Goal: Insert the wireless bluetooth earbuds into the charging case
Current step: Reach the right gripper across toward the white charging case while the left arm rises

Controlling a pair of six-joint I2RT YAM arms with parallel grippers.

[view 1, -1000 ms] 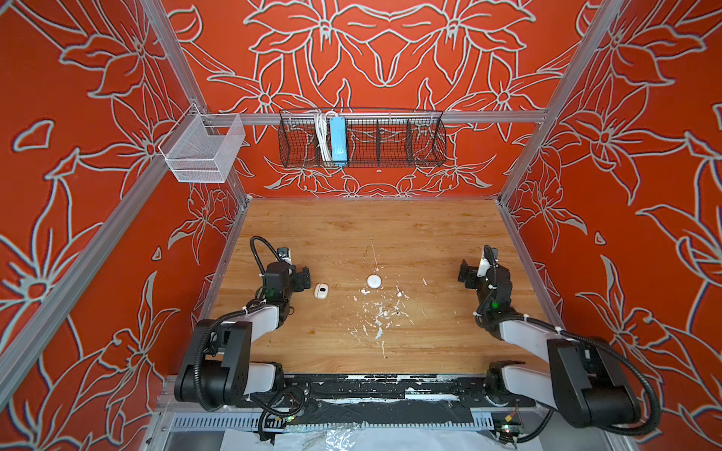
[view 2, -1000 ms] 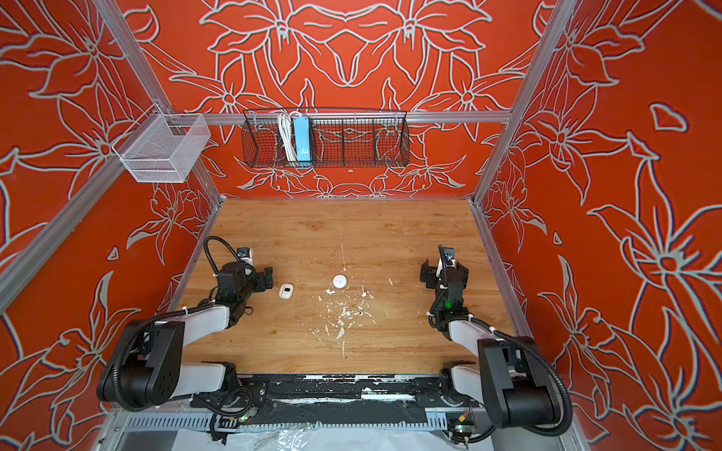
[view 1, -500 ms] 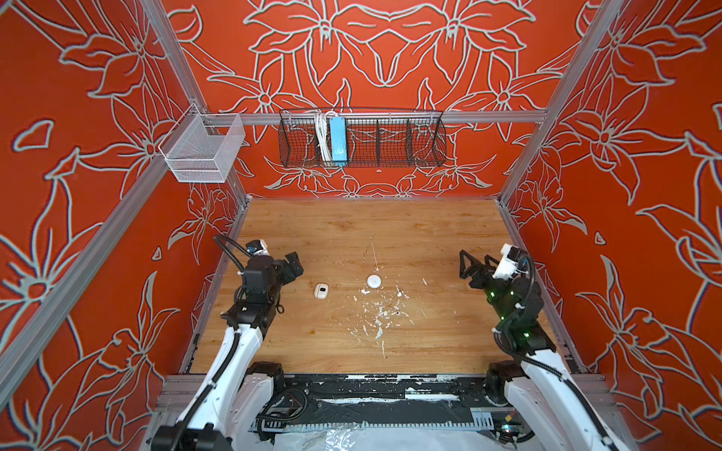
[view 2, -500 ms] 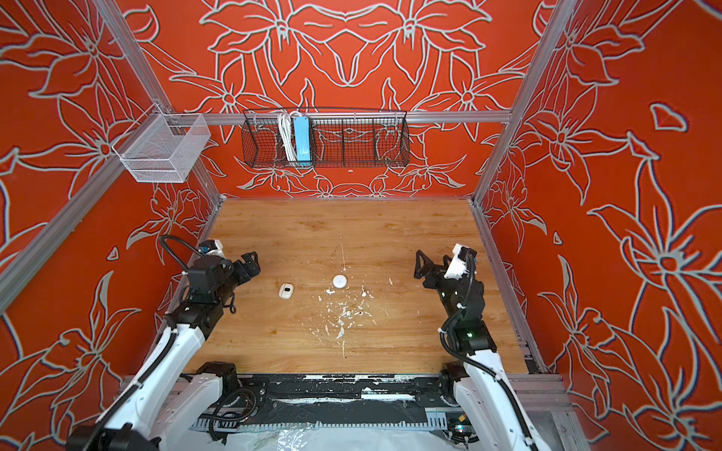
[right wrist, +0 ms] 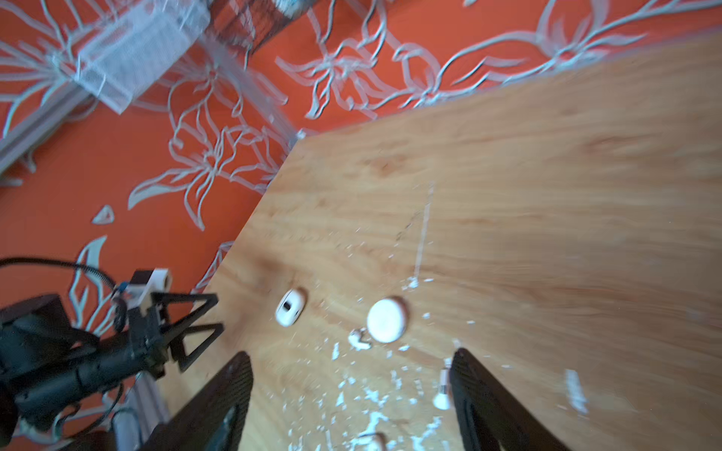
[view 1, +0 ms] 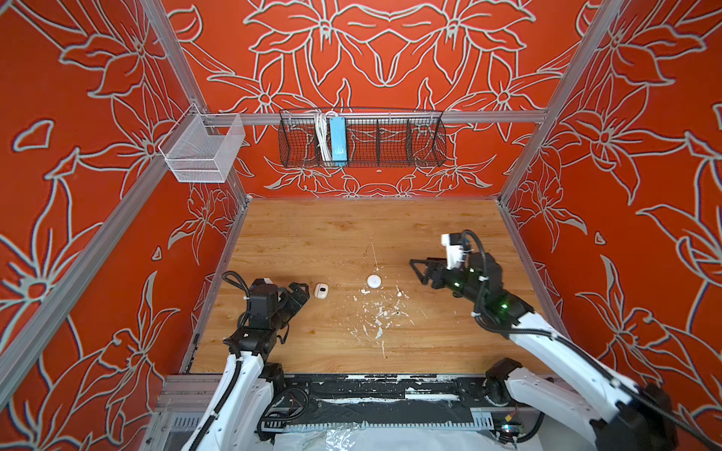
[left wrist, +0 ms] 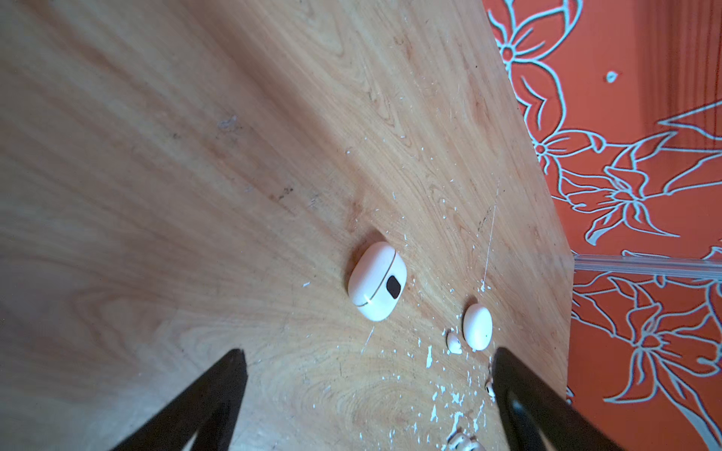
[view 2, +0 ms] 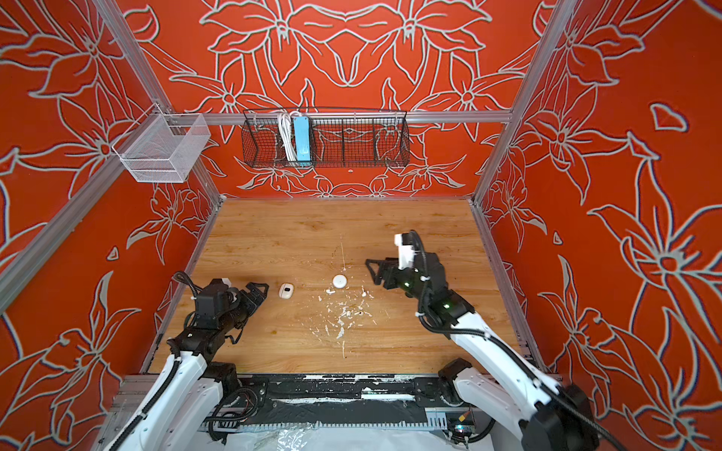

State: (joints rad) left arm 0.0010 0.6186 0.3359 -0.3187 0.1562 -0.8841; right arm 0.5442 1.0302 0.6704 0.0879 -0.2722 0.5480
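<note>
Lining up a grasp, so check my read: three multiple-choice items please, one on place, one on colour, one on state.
1. Which case lies nearest the left gripper? A. round case B. oval case C. both equally near
2. The box in the basket is: A. blue B. green C. yellow
3. The left gripper is: A. shut on the oval case B. shut, empty C. open, empty

1 B: in both top views the oval case sits just off its fingertips, the round case farther.
2 A: plainly blue against the wire.
3 C: the left wrist view shows its fingers wide apart, nothing between.
</note>
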